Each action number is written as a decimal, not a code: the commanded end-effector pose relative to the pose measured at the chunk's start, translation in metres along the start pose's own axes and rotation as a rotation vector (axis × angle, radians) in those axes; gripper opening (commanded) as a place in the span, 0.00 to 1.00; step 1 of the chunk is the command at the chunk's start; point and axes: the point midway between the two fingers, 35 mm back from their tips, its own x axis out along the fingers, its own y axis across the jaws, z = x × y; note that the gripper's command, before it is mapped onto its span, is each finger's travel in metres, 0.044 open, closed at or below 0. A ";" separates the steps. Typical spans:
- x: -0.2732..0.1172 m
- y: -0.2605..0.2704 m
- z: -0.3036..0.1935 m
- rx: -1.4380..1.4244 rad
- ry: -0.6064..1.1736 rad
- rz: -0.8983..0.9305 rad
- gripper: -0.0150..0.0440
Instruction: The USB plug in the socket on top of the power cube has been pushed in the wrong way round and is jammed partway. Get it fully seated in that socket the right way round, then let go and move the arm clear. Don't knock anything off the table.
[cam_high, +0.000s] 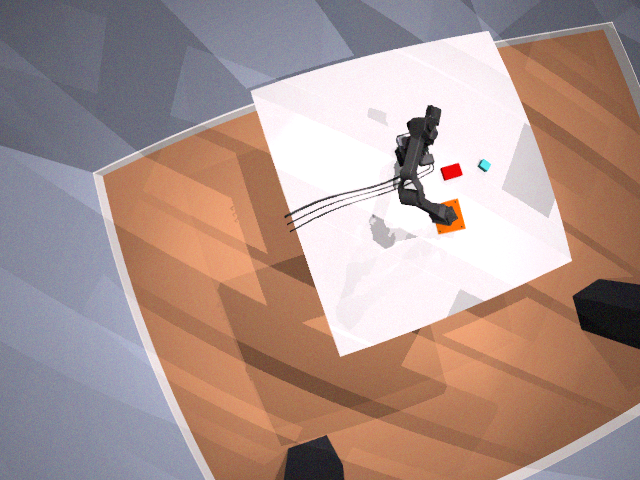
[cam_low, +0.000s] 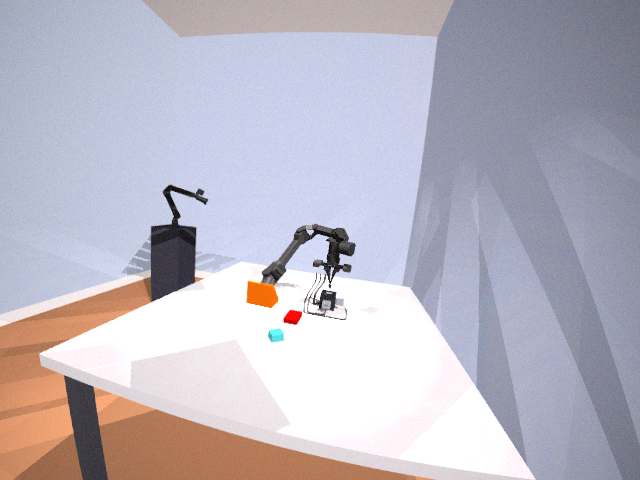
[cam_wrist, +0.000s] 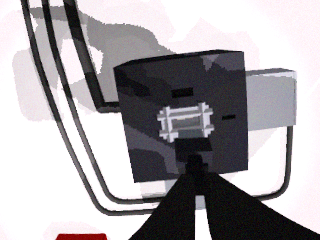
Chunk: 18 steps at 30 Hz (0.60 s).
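Plug held above power cube; turn and re-entry are the risk

The power cube (cam_high: 400, 156) (cam_low: 328, 299) (cam_wrist: 145, 110) stands on the table (cam_high: 413, 289) (cam_low: 336, 377) (cam_wrist: 30, 175). The USB plug (cam_low: 329, 285) (cam_wrist: 194, 146) is gripped by the claw (cam_low: 329, 280) (cam_wrist: 198, 183), its fingers closed on it. By judgement it is held just above the cube, out of the socket (cam_wrist: 165, 125), whose opening shows. Which way round it faces cannot be told.

Likely next: a half turn, then lining up and pressing down. If the turn is skipped or falls short, the same jam could recur. With so small a grip, the plug could tilt or slip when its edge meets the socket rim. Off-centre pressure could shove the cube. Cables (cam_high: 336, 195) (cam_low: 306, 302) (cam_wrist: 65, 100) beside the cube could be snagged by a low wrist swing; the red block (cam_high: 451, 171) (cam_low: 292, 316) (cam_wrist: 81, 237) near it could be bumped.
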 end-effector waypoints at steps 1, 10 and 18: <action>0.001 0.000 0.000 0.092 0.001 0.001 0.25; 0.001 0.000 0.000 0.333 0.001 0.001 0.25; 0.001 0.000 0.000 0.542 0.001 0.001 0.25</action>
